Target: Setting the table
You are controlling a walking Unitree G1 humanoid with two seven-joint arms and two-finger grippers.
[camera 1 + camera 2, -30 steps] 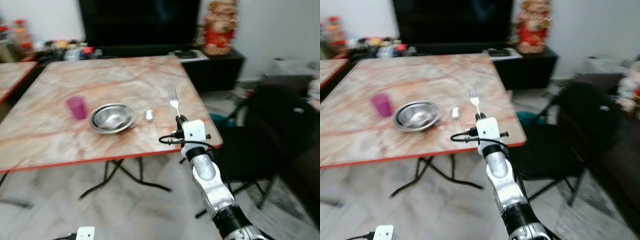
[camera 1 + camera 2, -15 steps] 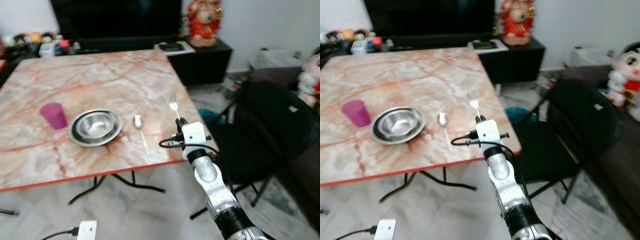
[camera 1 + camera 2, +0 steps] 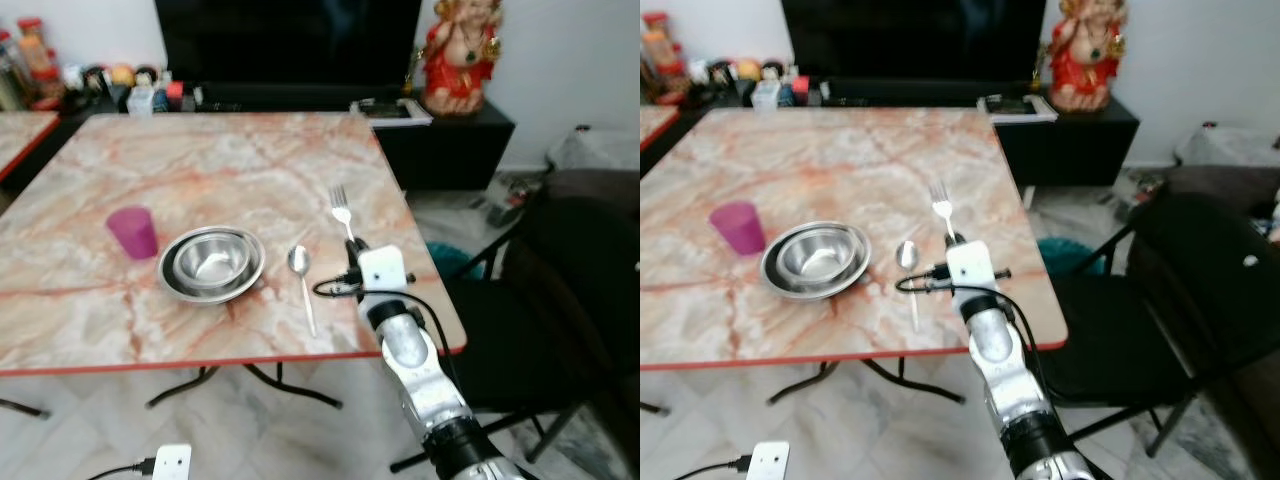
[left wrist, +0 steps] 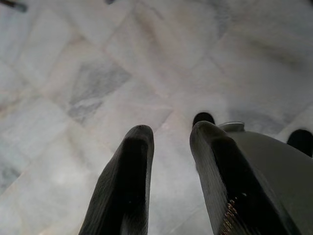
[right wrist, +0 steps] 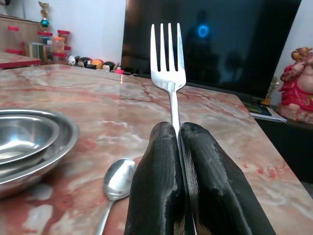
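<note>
Fork (image 5: 168,63) (still clamped) now nearer spoon (image 3: 301,268).

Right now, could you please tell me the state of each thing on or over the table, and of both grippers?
Fork: held roughly level, tines forward, above the table.
Right gripper: shut on the fork's handle.
Left gripper: open, holding nothing, above the floor.
Spoon: lying flat beside the bowls, bowl end away from the robot.
Steel bowls: nested, upright, appear empty.
Pink cup: upright, left of the bowls.
</note>
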